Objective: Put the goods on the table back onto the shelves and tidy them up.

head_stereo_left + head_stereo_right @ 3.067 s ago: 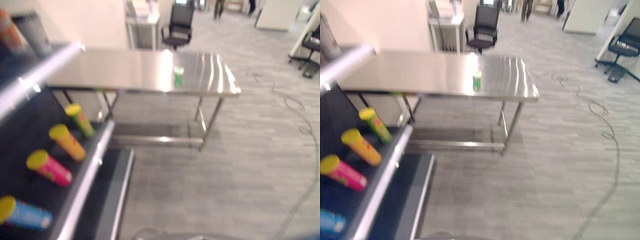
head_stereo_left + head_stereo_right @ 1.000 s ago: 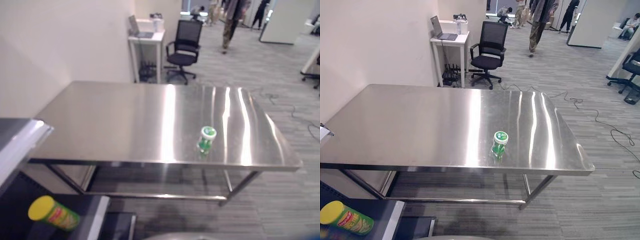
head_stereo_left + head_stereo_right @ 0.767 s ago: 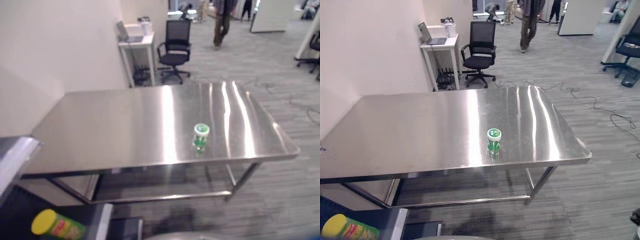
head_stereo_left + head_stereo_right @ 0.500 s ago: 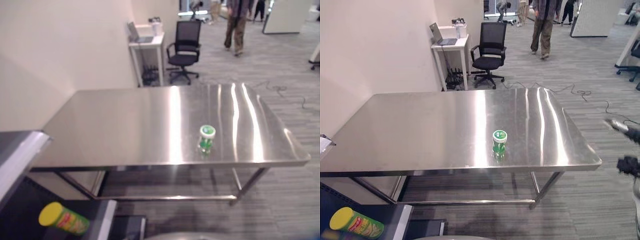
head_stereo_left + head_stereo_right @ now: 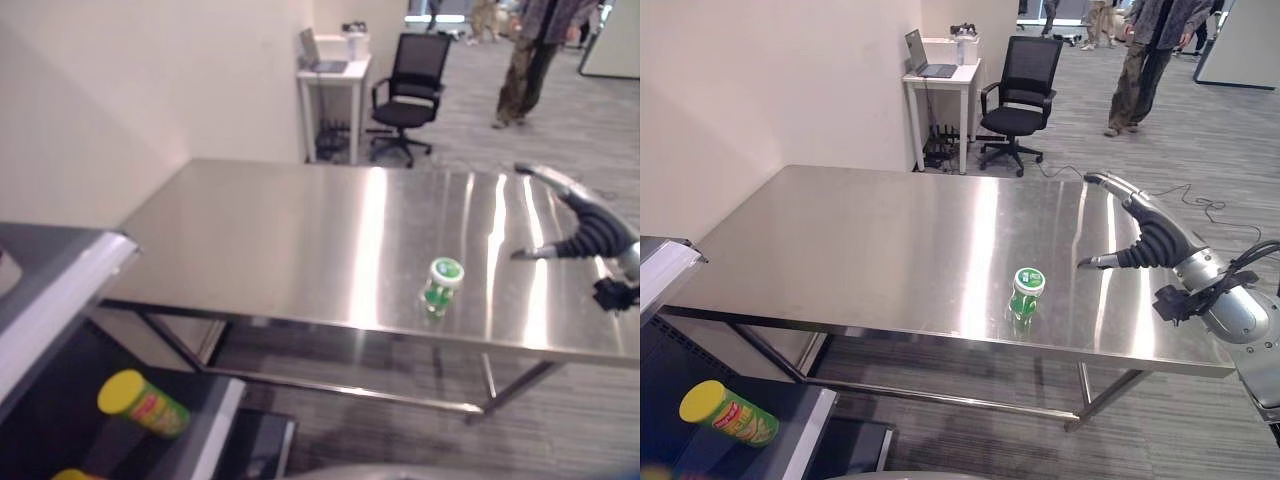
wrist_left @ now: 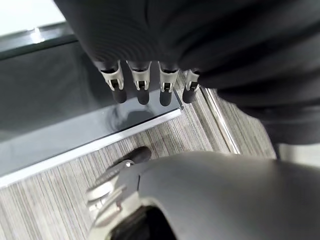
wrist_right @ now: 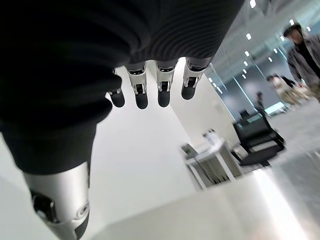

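Well, there is not much left on the long stainless-steel counter (image 5: 870, 250): a single small green jar with a white-rimmed green lid (image 5: 1025, 293) stands upright near the front edge, toward the right end, and nothing else lies on the metal top as far as I can see. So most of the clearing looks finished, and this one jar is what remains to be carried over.

The robot's right hand (image 5: 1140, 235) reaches in over the right end of the counter, fingers straight and spread, thumb pointing toward the jar, holding nothing. It is near the jar but apart from it, off to its right. The left hand (image 6: 150, 85) hangs low by the dark base of the shelf unit, fingers relaxed and empty.

Down at the lower left, the dark shelf with a pale metal edge (image 5: 805, 435) carries a yellow-lidded green tube can standing upright. I judge the jar has yet to be picked up and shelved, and some straightening may follow.

A person in dark clothes (image 5: 1145, 55) stands beyond the black office chair (image 5: 1018, 95).
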